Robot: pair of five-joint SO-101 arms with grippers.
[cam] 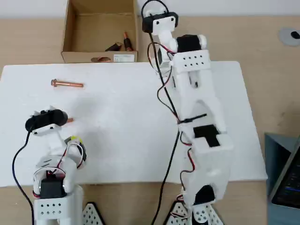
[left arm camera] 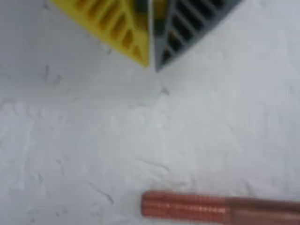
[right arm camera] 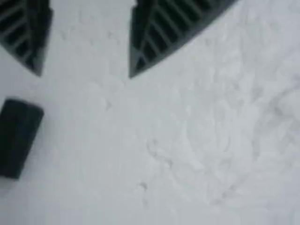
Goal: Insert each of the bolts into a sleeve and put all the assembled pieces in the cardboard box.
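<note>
Copper shows at the cut edge of the left wrist view: the threaded end of a bolt (left arm camera: 187,206) lies on the white sheet (left arm camera: 70,140), with the rest of it out of frame. From above, just a stub of it (cam: 69,120) peeks out beside the left arm (cam: 56,159). That arm stands folded at the sheet's near left corner, its wrist bent down over the sheet. The left gripper (left arm camera: 151,64) hangs near that bolt but apart from it, its yellow and grey jaws closed tip to tip on nothing. A second bolt (cam: 67,84) lies flat in full sight near the sheet's far left corner. The right arm (cam: 201,108) stretches from the near edge of the sheet across to its far edge, wrist turned down there. The right gripper (right arm camera: 84,72) has its dark jaws spread wide above the sheet. A black sleeve (right arm camera: 16,138) lies just beside one jaw tip without touching it and is partly cut off. The cardboard box (cam: 70,28) stands on the wooden surface (cam: 28,42) just beyond the sheet's far edge. Two assembled pieces (cam: 126,42) lie by its near wall, their shapes hard to make out.
</note>
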